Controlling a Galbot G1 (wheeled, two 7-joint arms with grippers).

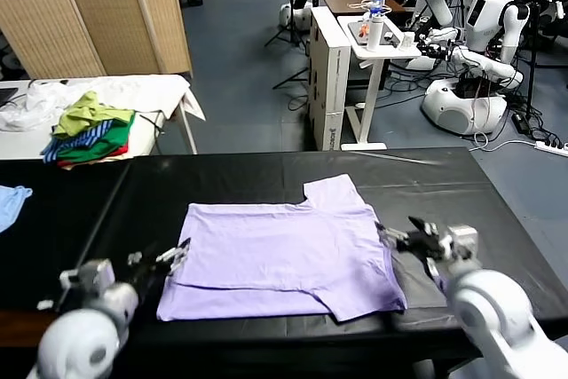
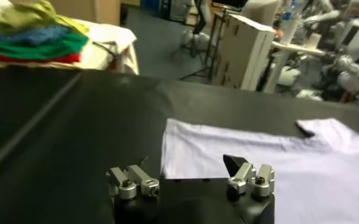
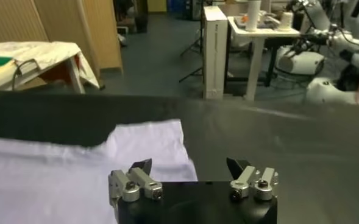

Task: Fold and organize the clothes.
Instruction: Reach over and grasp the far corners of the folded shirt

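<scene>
- Two grippers flank one garment in the head view: the lavender T-shirt (image 1: 284,255) lies flat on the black table (image 1: 240,179), partly folded, with one sleeve reaching toward the far edge. The left gripper (image 1: 177,255) sits at the shirt's left edge with its fingers spread and holding nothing; the right gripper (image 1: 399,235) sits just beside the shirt's right edge, also spread and empty. A pile of green, yellow, striped and red garments (image 1: 89,130) rests on a white-covered side table (image 1: 151,95) beyond the far left corner, and a light blue cloth (image 1: 11,201) lies at the table's left edge.
- Left wrist view: the left gripper (image 2: 188,170) has its fingers (image 2: 237,165) wide apart, with nothing between them. The T-shirt (image 2: 258,164) spreads out on the black table (image 2: 75,122) ahead of it, its corner near the gap between the fingers. The coloured pile (image 2: 33,36) shows farther off.
- Right wrist view: the right gripper (image 3: 191,170) is open and empty, fingers (image 3: 141,167) apart. The T-shirt (image 3: 63,176) lies ahead toward one side, one finger over its edge, the other over bare table (image 3: 289,140).
</scene>
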